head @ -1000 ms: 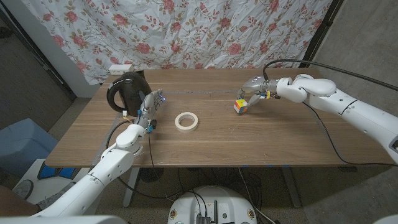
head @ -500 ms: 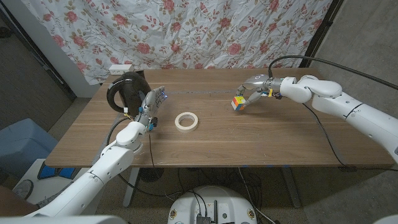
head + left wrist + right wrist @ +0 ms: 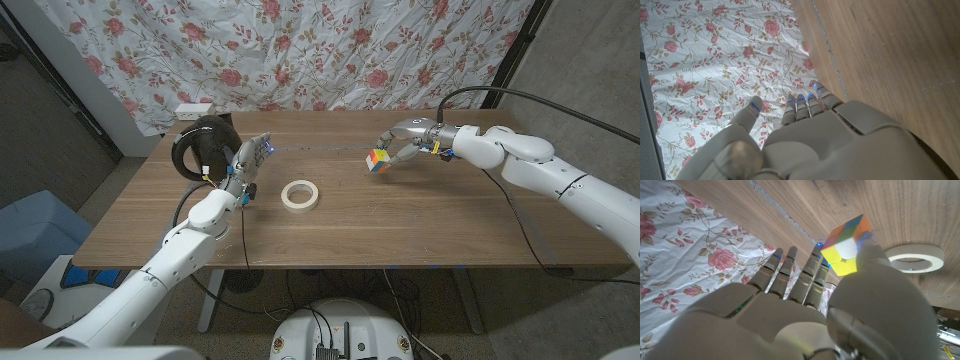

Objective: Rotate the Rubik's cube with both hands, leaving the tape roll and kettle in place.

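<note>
The cube (image 3: 377,160) is held in the right hand (image 3: 400,143), pinched at the fingertips and lifted clear of the bench (image 3: 420,220), just right of the middle. In the right wrist view the cube (image 3: 846,244) is seen tilted on a corner, thumb on one side and the other fingers behind it; how firmly it is clamped cannot be told. The left hand (image 3: 248,165) is well apart from the cube, across the bench, with the tape roll (image 3: 300,194) lying between the two hands and nearer the left one. The left hand is held up off the bench with fingers apart and extended, nothing in it; in the left wrist view the fingers (image 3: 807,105) are seen pointing toward the flowered curtain (image 3: 715,55) with only bare wood beside them. The kettle (image 3: 203,146) is just behind the left hand, near but not seen touching. The coming move is judged to turn on this gap: the cube lies well to the right of the left hand, so the two hands must be brought together, likely over the middle of the bench beyond the tape roll. The cube has no long axis; its free face looks turned toward the left hand. Brushing the tape roll or kettle is the risk.
</note>
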